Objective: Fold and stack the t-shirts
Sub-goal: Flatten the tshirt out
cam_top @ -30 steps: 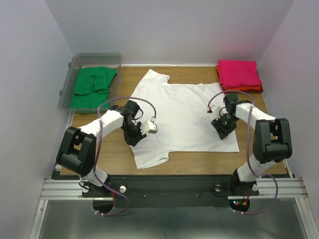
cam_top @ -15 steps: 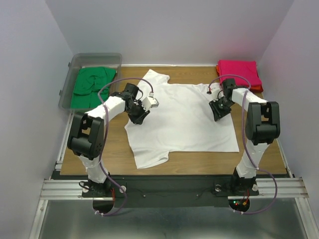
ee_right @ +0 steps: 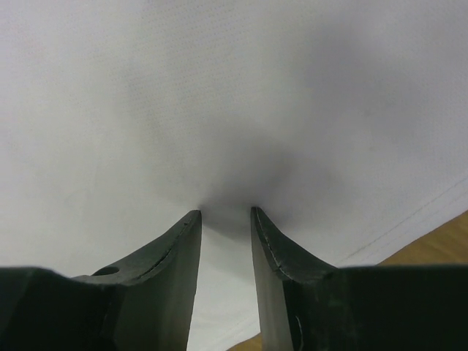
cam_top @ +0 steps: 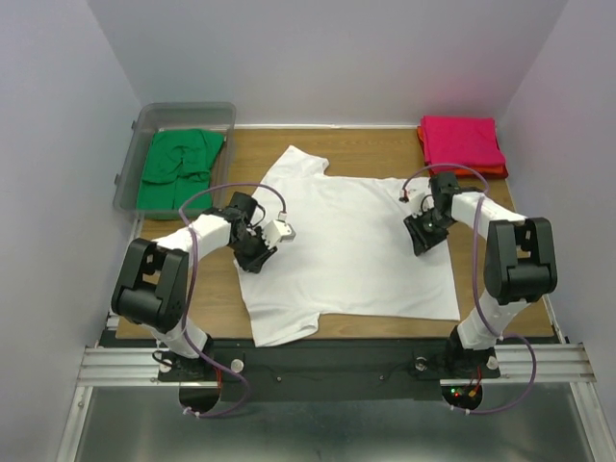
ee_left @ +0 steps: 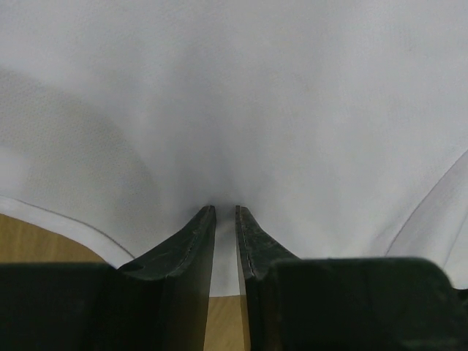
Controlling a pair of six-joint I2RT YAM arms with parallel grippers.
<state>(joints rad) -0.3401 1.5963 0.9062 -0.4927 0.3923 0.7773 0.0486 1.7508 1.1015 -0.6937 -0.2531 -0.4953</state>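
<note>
Left fingers (ee_left: 191, 245), clenched to a narrow slit on a pucker of the white short-sleeved cloth t-shirt (cam_top: 346, 250). Right fingers (ee_right: 175, 256), set slightly wider, likewise grasping a gather of the same cloth, which draws in toward their tips. The shirt lies spread on the wooden bench (cam_top: 371, 144) between the two arms. Its sleeves point to the far left and the near left, and its hem is toward the right. The left fingers hold it at its left edge between the sleeves; the right fingers hold it near the middle of its right edge.

Hazards, as judged: each pinch takes only a small fold, so the cloth may slip out if the arms pull apart or lift unevenly. A pinch may also catch only the upper layer, which would leave the lower layer behind and spoil the fold. The near sleeve reaches the near edge of the bench and could drag or hang over it.

Surroundings: a green t-shirt (cam_top: 178, 168) lies in a clear grey plastic bin (cam_top: 188, 108) at the far left. A folded magenta pink t-shirt (cam_top: 460, 142) rests on a red-orange t-shirt (cam_top: 478, 174) at the far right, close to the right arm, which could disturb this stack. Nothing lies on the white shirt itself.
</note>
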